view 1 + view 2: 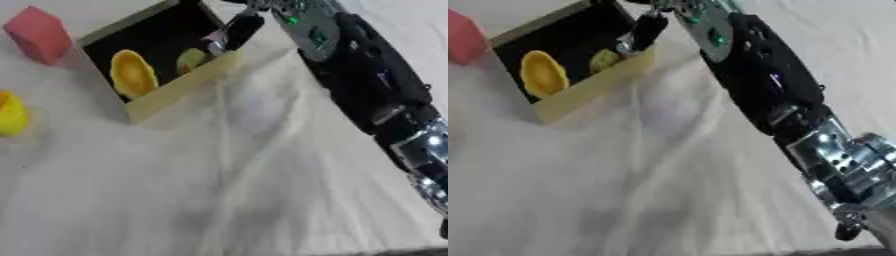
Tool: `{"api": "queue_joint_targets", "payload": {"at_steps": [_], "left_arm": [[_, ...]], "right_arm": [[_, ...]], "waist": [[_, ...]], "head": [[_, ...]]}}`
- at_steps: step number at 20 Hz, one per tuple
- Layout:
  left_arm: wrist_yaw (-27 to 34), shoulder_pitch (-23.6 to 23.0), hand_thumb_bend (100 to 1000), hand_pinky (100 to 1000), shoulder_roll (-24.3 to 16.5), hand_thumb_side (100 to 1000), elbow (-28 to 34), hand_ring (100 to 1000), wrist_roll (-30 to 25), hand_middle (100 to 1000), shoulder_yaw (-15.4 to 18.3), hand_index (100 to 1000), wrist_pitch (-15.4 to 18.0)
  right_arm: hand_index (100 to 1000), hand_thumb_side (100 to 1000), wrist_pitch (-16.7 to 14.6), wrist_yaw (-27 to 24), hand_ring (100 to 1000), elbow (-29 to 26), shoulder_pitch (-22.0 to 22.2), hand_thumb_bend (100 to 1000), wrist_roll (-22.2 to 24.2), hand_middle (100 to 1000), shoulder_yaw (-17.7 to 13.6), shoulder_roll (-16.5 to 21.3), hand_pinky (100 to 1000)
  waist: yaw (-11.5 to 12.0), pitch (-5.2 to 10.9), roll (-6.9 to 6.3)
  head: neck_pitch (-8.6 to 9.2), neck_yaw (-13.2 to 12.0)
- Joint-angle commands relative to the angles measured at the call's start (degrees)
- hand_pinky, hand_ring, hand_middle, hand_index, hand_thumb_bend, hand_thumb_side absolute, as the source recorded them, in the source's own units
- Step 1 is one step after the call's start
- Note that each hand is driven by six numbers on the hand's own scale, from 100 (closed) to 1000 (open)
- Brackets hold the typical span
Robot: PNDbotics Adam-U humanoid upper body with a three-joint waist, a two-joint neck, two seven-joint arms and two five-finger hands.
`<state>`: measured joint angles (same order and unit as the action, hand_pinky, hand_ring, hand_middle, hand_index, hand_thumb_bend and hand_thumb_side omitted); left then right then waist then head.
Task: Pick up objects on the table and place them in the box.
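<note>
We can't read a single thing here, honestly: no words, brand marks, numbers or signs that we can make out on anything in either eye view. It's all too soft to tell.

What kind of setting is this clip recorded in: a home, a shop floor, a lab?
Most likely a lab or test table, not a home. A white cloth covers the surface, toy-like props lie on it (a pink block, a yellow object), and the right hand reaches over a shallow wooden box.
</note>
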<state>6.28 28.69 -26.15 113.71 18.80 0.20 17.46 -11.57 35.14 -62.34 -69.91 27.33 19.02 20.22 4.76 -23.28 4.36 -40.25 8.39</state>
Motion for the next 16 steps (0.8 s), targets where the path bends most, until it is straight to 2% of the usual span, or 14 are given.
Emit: {"api": "queue_joint_targets", "payload": {"at_steps": [1,4,8,9,10,12,13,16], "left_arm": [[-0.2,-0.1,464,696,-1.2,528,0.9,689,0.3,711,0.6,802,-0.2],[-0.6,-0.9,464,695,-2.0,529,0.9,689,0.8,712,0.9,802,-0.4],[-1.4,-2.1,464,696,-3.5,529,0.9,690,1.2,714,1.1,803,-0.5],[-1.7,-2.4,464,696,-4.0,529,0.9,691,1.4,716,1.1,803,-0.6],[-2.0,-2.7,465,696,-4.5,529,0.9,692,1.5,716,1.1,804,-0.6],[-2.6,-3.3,466,696,-5.7,527,0.9,693,1.9,717,1.1,804,-0.9],[-3.0,-3.6,470,697,-6.3,524,0.9,694,2.1,719,1.1,805,-1.0],[-5.0,-4.4,474,698,-9.0,521,0.9,697,2.8,721,1.1,808,-1.6]], "right_arm": [[859,216,3.1,-6.3,843,-7.5,-0.2,189,-3.6,714,-2.0,4.8,859],[851,234,8.1,-17.4,826,-18.7,2.4,100,-8.7,695,-4.4,10.6,856],[845,372,12.7,-36.1,823,-35.6,10.1,100,-17.6,701,-8.6,20.6,862],[844,442,13.4,-40.5,830,-39.4,12.7,100,-19.7,717,-9.7,22.9,867],[845,447,13.7,-44.6,834,-43.2,15.4,100,-21.9,729,-11.0,25.0,869],[845,453,13.7,-50.2,835,-49.5,20.5,100,-25.9,736,-13.6,28.3,869],[845,465,13.0,-51.9,835,-50.9,22.4,100,-27.4,739,-14.7,29.4,869],[844,453,8.0,-54.2,832,-52.1,27.8,100,-31.2,740,-17.9,31.2,867]], "waist": [[-0.4,2.18,-0.47],[-1.2,2.61,-0.56],[-2.4,2.94,-1.13],[-2.7,2.95,-1.46],[-3.0,2.96,-1.78],[-3.3,3.02,-2.45],[-3.5,3.07,-2.81],[-4.2,3.25,-3.79]], "head": [[-0.08,-0.8],[-0.32,-2.5],[-0.27,-6.2],[-0.11,-7.5],[0.03,-8.4],[0.2,-9.5],[0.2,-9.8],[0.1,-10.7]]}}
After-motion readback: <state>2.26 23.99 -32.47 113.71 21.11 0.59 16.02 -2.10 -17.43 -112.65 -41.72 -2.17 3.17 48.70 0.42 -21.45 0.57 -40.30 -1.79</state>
